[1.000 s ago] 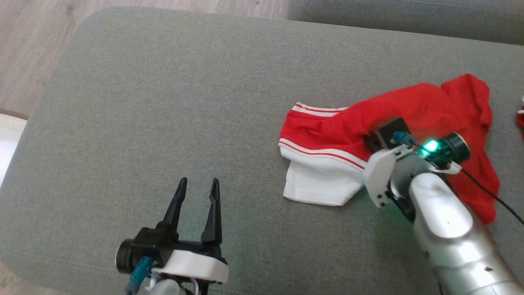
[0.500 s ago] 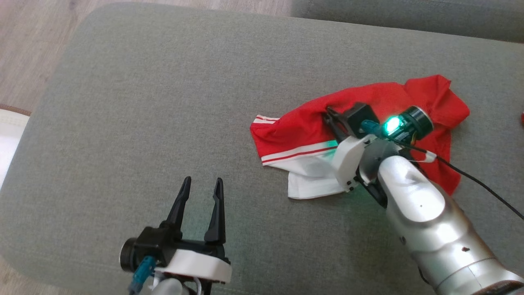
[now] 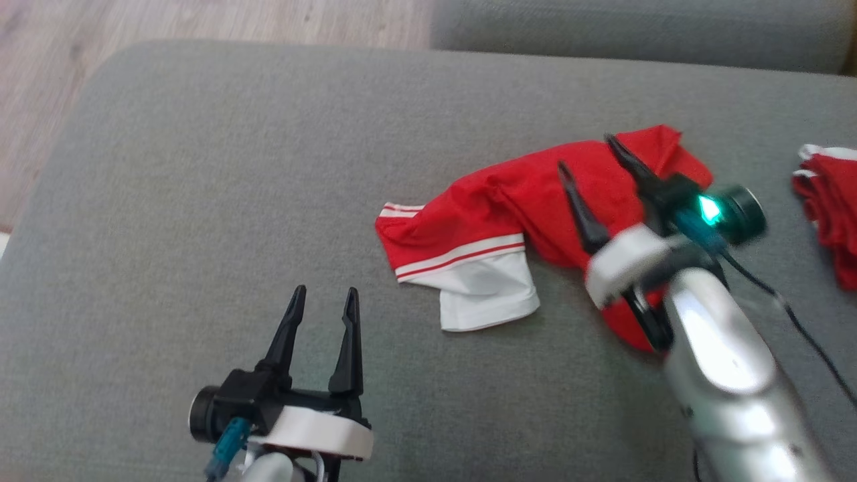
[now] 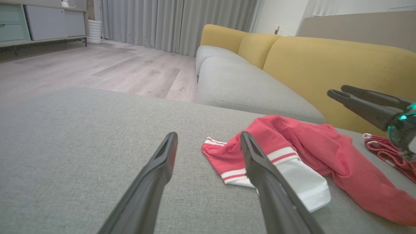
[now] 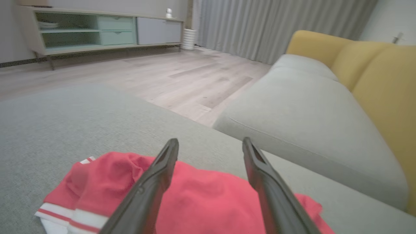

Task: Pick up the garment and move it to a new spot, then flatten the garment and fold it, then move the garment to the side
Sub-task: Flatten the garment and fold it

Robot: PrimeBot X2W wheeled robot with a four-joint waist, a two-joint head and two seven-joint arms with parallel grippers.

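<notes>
The right gripper (image 3: 586, 152) hovers just over the garment (image 3: 495, 207) with its fingers spread wide and nothing between them; the left wrist view shows it raised clear of the cloth. The left gripper (image 3: 325, 291) is parted too, empty, and sits well apart from the cloth, nearer the robot. The garment lies crumpled on the grey cushion (image 3: 234, 167), toward the robot's right. Its red body is bunched in a ridge under the right gripper, and a striped band and a white panel (image 3: 489, 294) are folded out flat on the side facing the left gripper. A second red pile (image 3: 827, 207) lies further right, apart from it. The cloth looks thin, light and limp, so it would likely sag and trail from any single pinch rather than keep its shape, and it may drag on the cushion's weave. For flattening, the firmest holds are probably the striped band and the outer corners, one per gripper. A pinch on the ridge might catch several layers at once.
</notes>
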